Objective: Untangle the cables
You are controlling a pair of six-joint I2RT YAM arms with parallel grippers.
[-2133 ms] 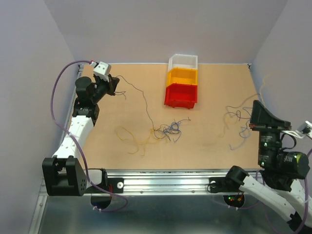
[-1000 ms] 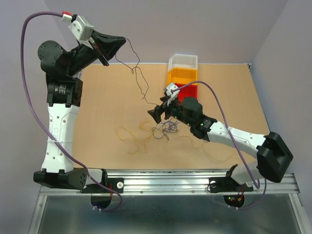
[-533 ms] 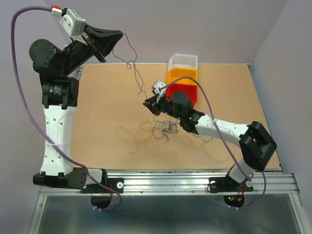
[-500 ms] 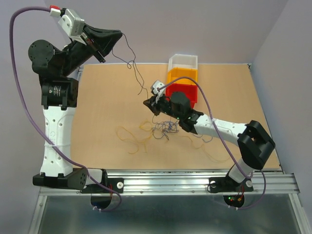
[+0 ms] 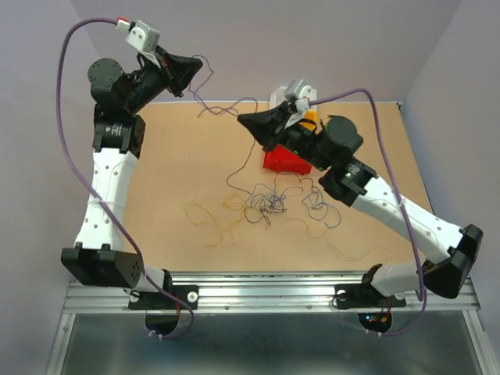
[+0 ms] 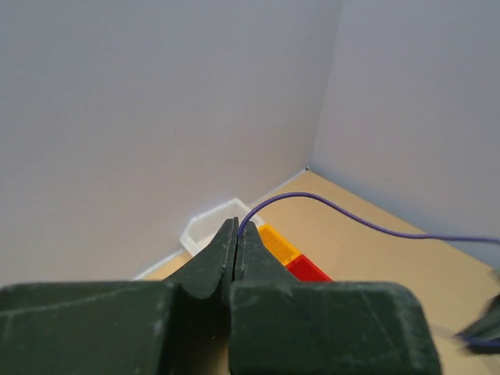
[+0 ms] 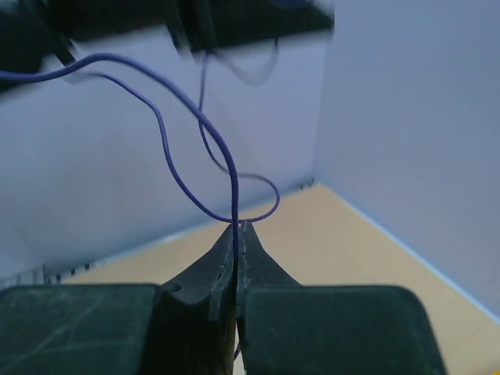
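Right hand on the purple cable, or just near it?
Touching. Right wrist view: the right hand is shut on the purple cable, pinched at its fingertips.

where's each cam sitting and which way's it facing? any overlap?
Top external: above and behind the robot, looking down on the table; left end effector and right end effector show.
Left wrist: rides the left end effector, shut in view, facing the back corner and bins.
Right wrist: rides the right end effector, shut in view, facing the walls.
Shared: both wrist views show the purple cable pinched.
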